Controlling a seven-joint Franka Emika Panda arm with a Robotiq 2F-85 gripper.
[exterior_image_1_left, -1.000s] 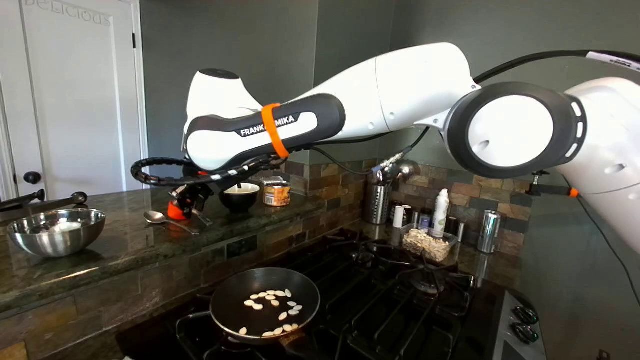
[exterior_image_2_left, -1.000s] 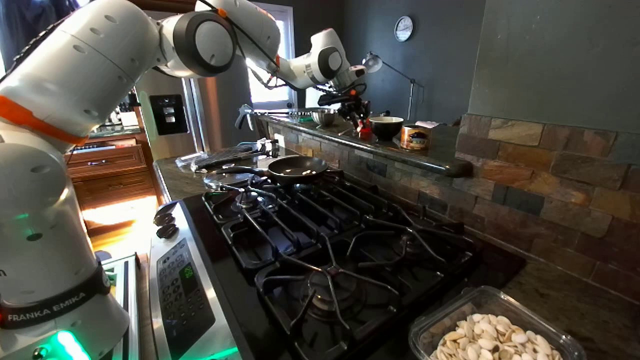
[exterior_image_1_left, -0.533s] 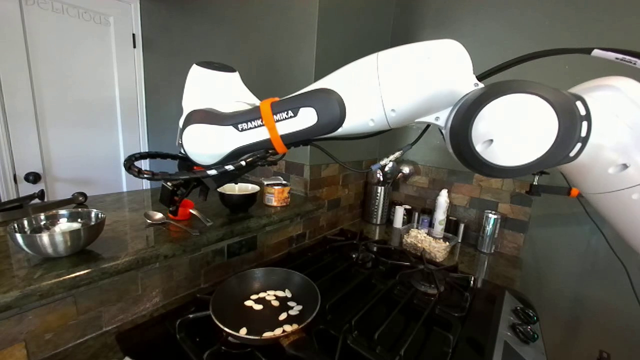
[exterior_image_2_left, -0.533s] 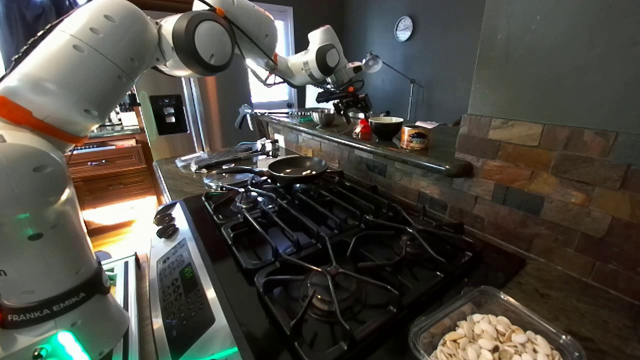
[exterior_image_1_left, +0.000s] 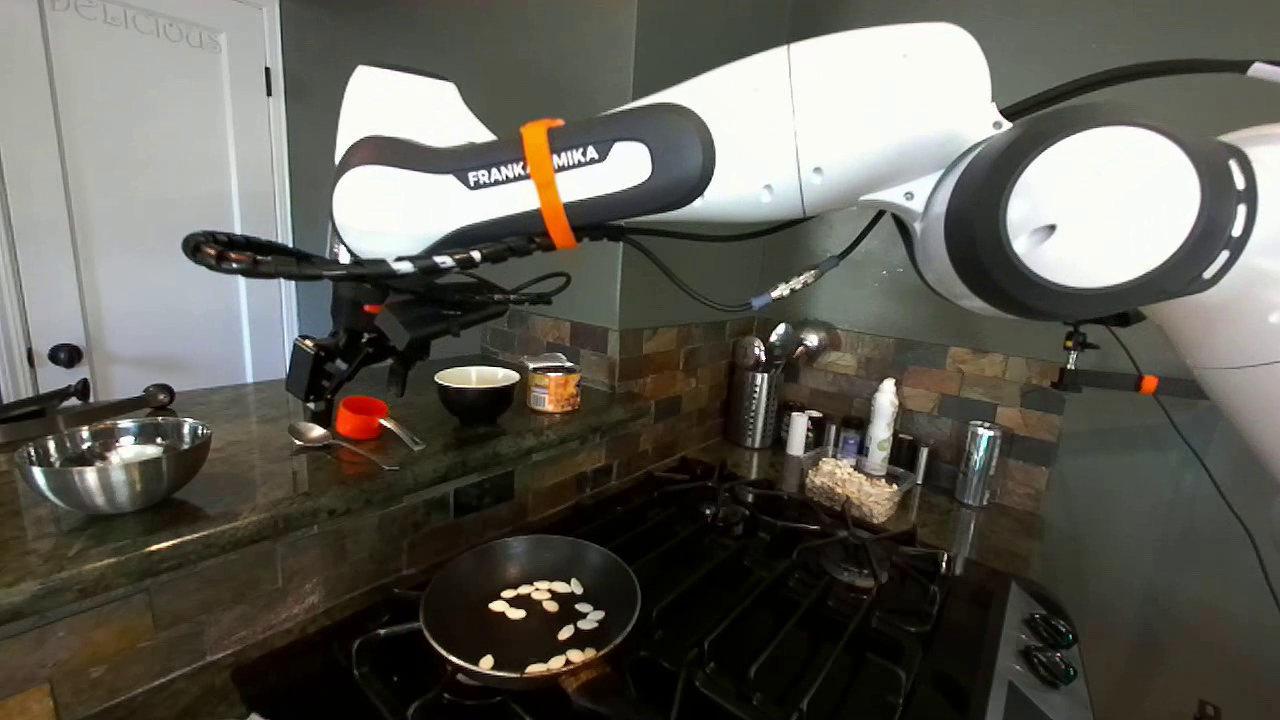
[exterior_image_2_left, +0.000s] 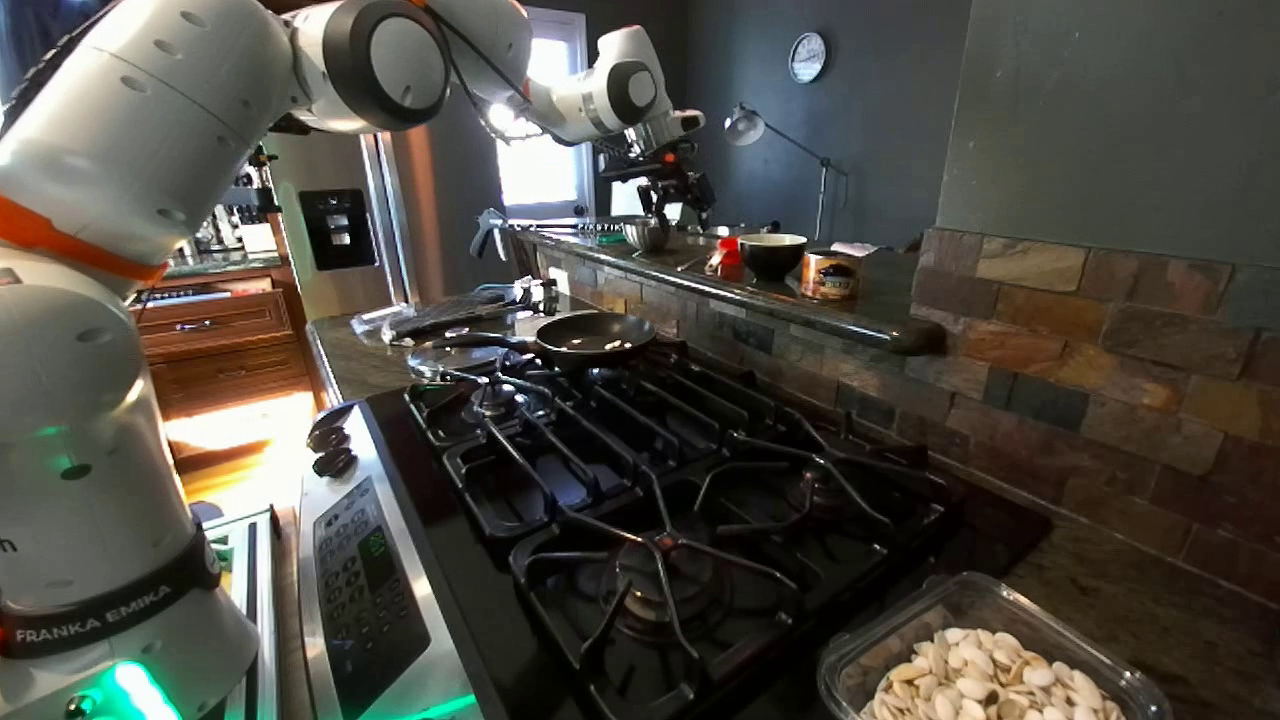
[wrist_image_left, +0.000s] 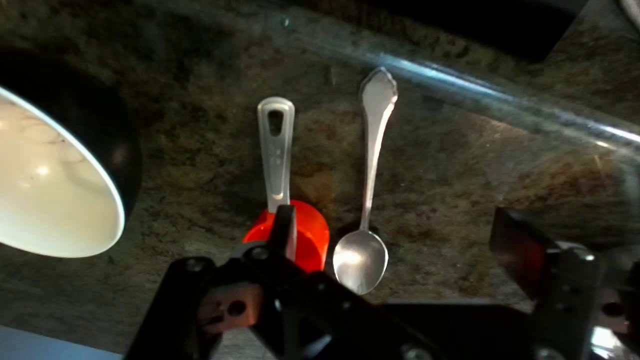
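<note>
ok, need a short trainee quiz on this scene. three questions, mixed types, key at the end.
1. Multiple choice: which thing lies closest to the red measuring cup?
a) food can
b) spoon
c) steel mixing bowl

2. Short answer: what lies scattered in the frying pan?

3. True or false: the gripper is open and holds nothing.

Key
1: b, the spoon is right beside it on the counter.
2: Pale seeds.
3: True, its jaws stand wide apart with nothing gripped.
</note>
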